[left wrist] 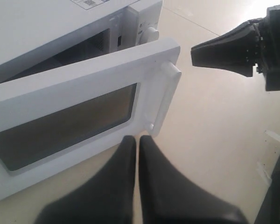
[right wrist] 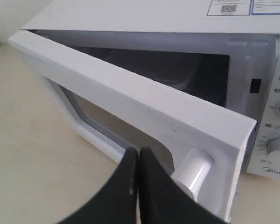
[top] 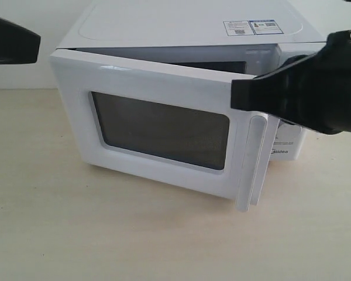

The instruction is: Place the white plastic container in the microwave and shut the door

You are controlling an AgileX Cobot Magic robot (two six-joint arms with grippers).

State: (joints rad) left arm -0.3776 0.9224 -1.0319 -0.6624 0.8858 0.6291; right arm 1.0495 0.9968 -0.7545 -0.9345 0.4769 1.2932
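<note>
The white microwave (top: pixel 181 29) stands at the back of the table. Its door (top: pixel 158 126) is partly ajar, swung most of the way toward the front; the dark window and vertical bar handle (top: pixel 253 164) face outward. My right gripper (top: pixel 237 96) is shut with nothing in it, its tip in the air in front of the door, clear of the handle (right wrist: pixel 193 170). My left gripper (left wrist: pixel 136 140) is shut and empty, hovering at the upper left, well away from the handle. The white plastic container is out of view; inside the cavity (right wrist: pixel 177 70) I cannot make it out.
The microwave's dials (right wrist: pixel 277 144) and control panel show beside the door gap. Stickers (top: pixel 251 27) lie on its top. Bare beige tabletop (top: pixel 105 234) spreads in front. The left arm's dark body (top: pixel 11 38) hangs at the upper left.
</note>
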